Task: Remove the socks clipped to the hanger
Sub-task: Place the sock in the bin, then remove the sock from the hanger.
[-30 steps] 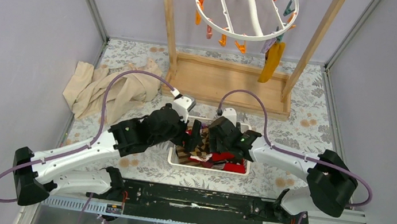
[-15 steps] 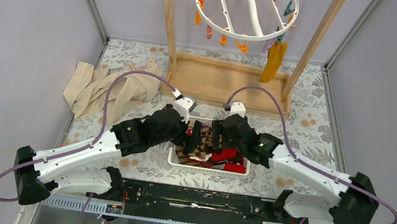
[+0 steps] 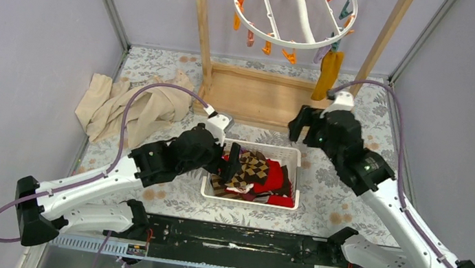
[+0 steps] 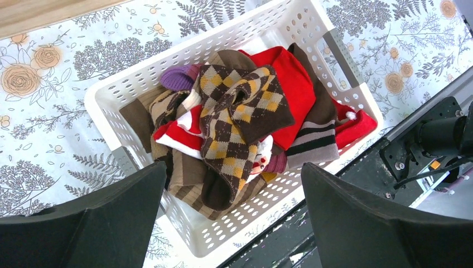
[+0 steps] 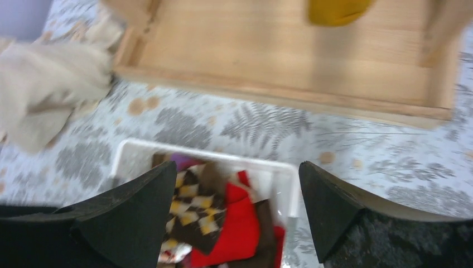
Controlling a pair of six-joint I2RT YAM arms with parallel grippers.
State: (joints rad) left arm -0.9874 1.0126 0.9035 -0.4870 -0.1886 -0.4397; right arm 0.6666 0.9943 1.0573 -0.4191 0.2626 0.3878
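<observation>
**Right claw up by the rack, one mustard sock on the ring**

Only your overhead view shows the hanger (image 3: 293, 43): a white spoked ring with orange, teal and purple clips (image 3: 289, 55), and a mustard sock (image 3: 328, 74) dangling from its right edge, up beyond the right claw (image 3: 303, 127). The right wrist view catches just that sock's toe (image 5: 337, 10) at the top, with the wooden rack (image 5: 279, 56) base ahead of the claw (image 5: 237, 167) and the beige cloth (image 5: 44, 95) off to its left. The left wrist view alone shows the pile clearly (argyle, red, striped brown, a bit of purple): the socks (image 4: 240, 117) lie heaped in the white basket (image 4: 111, 95) directly under the left claw (image 4: 233, 167).

Since a second ago your right arm has lifted off the basket (image 3: 288, 151) and swung toward the rack, jaws widening; the left claw (image 3: 232, 163) has stayed put. Both claws stand wide apart and carry nothing.
</observation>
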